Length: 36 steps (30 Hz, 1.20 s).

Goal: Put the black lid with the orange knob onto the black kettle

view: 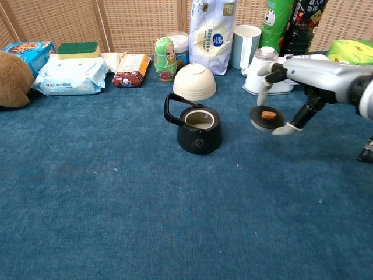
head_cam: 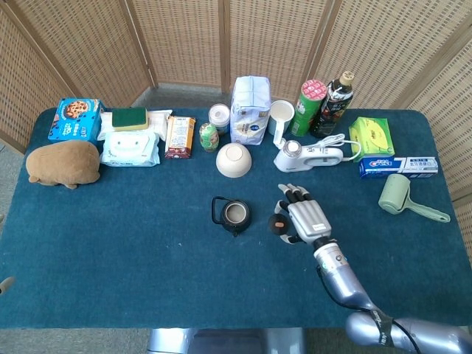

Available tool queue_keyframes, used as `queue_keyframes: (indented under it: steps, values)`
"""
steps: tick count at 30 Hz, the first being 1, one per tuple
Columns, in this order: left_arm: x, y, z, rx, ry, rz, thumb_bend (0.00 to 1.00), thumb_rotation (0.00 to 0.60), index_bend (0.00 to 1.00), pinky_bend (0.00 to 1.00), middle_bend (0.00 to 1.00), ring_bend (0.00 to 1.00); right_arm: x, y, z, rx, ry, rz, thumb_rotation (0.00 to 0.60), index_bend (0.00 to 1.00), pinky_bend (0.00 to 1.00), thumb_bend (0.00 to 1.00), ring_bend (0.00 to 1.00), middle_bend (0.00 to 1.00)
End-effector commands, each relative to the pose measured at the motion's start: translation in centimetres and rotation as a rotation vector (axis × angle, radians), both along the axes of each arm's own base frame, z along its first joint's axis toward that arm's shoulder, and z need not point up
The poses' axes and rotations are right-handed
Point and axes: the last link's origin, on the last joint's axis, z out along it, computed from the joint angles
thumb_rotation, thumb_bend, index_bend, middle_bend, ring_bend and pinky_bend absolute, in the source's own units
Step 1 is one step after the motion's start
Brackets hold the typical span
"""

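Lid [view: 267, 118] is pinched by the right hand [head_cam: 301, 219], knob up and level so it can drop straight on. It hangs above the surface [head_cam: 133, 243] at 3 o'clock of the kettle [view: 198, 128], near but apart. Kettle mouth is open, handle at 10 o'clock, clear of the approach. Bowl [view: 194, 81] sits at 12. Left hand is barely in view at the left edge.

Right hand [head_cam: 304, 220] is pinching the edge of the lid [head_cam: 279, 224] at 3 o'clock of the kettle [head_cam: 234, 214]; left hand is barely showing at the left edge.

One kettle [head_cam: 234, 214], one lid [view: 266, 118].
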Motion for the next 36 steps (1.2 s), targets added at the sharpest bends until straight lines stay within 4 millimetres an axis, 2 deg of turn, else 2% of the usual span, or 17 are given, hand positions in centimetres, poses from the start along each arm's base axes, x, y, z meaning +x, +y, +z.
queue_keyframes:
  steps: [1, 6, 13, 36]
  values:
    - [0.0, 0.1, 0.0, -0.001, 0.0, 0.002, 0.13, 0.6, 0.0, 0.05, 0.0, 0.0, 1.9, -0.4, -0.6, 0.011, 0.007, 0.016, 0.6, 0.46, 0.04, 0.29, 0.02, 0.07]
    - [0.0, 0.2, -0.1, -0.005, 0.003, 0.005, 0.13, 0.6, 0.0, 0.05, 0.0, 0.0, 4.4, -0.8, -1.5, 0.01, 0.046, 0.05, 0.6, 0.46, 0.04, 0.29, 0.02, 0.07]
    - [-0.2, 0.2, 0.1, 0.001, -0.004, 0.011, 0.13, 0.6, 0.0, 0.05, 0.0, 0.0, 6.6, -1.8, -2.8, 0.008, 0.073, 0.036, 0.6, 0.46, 0.04, 0.29, 0.02, 0.07]
    - [-1.0, 0.6, 0.9, 0.018, -0.021, 0.044, 0.13, 0.6, 0.0, 0.05, 0.0, 0.0, 9.6, -3.9, -6.0, 0.023, 0.082, -0.003, 0.6, 0.46, 0.04, 0.29, 0.02, 0.07]
